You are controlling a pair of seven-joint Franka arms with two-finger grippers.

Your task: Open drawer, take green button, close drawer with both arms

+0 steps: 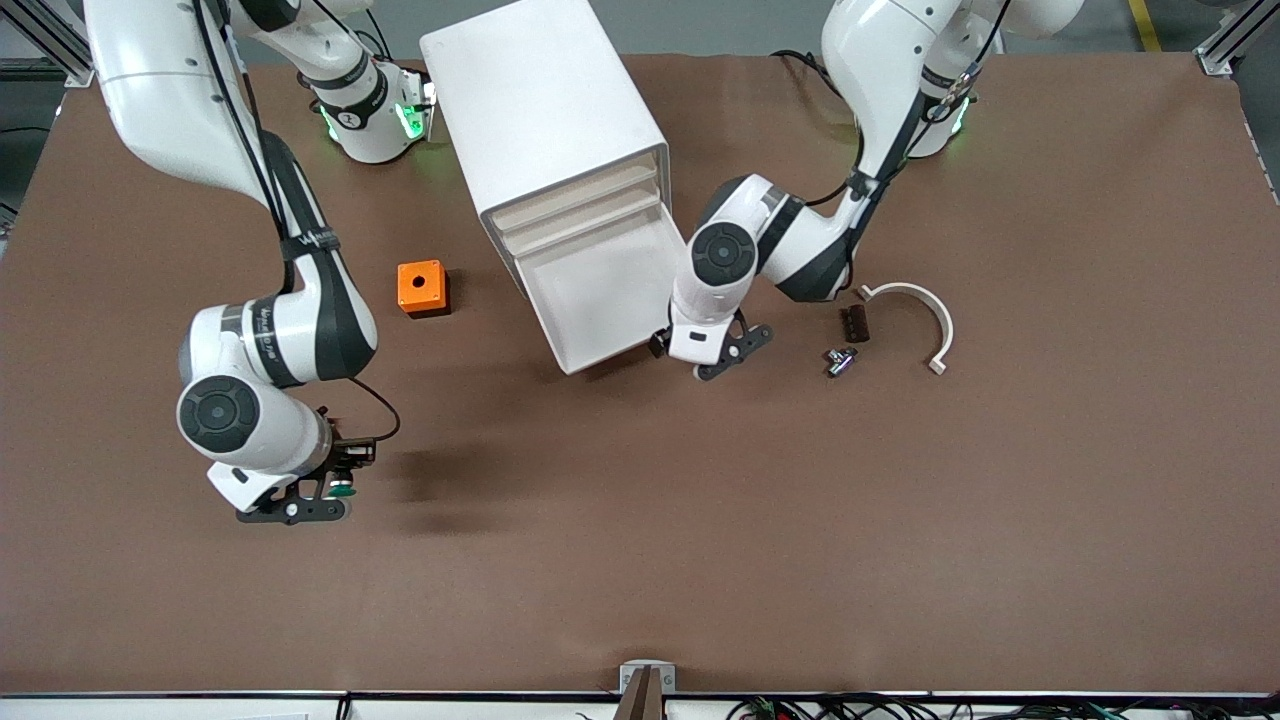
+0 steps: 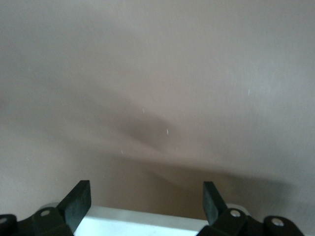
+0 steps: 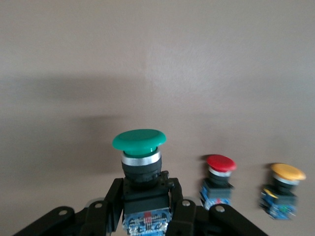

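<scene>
holding the green-capped button (image 3: 140,162) clenched by its black body between its fingers, the right gripper (image 1: 335,478) hangs over bare table toward the right arm's end, well apart from the cabinet (image 1: 545,130), so the taking part looks done and the closing is what remains. the drawer (image 1: 600,300), third down in the white cabinet, stands pulled out and looks empty from the front. the left gripper (image 1: 712,352) sits just beside the drawer's front corner, its fingers (image 2: 76,202) spread and holding nothing, with a strip of the drawer's white edge showing between them in the left wrist view. i'd say the next move calls for the left arm to get its fingers squarely against the cream front and push it straight back along the cabinet's slanted line, since a push at the corner could skew the drawer or shove the whole cabinet. the right wrist view shows a red-capped button (image 3: 219,181) and a yellow-capped button (image 3: 284,191) standing on the table near the held one, so setting the green one down wants some room. elsewhere an orange box (image 1: 422,287) with a round hole sits beside the cabinet toward the right arm's end, and toward the left arm's end lie a white curved bracket (image 1: 925,310), a small dark block (image 1: 853,323) and a small metal fitting (image 1: 839,360), none in the drawer's path.
</scene>
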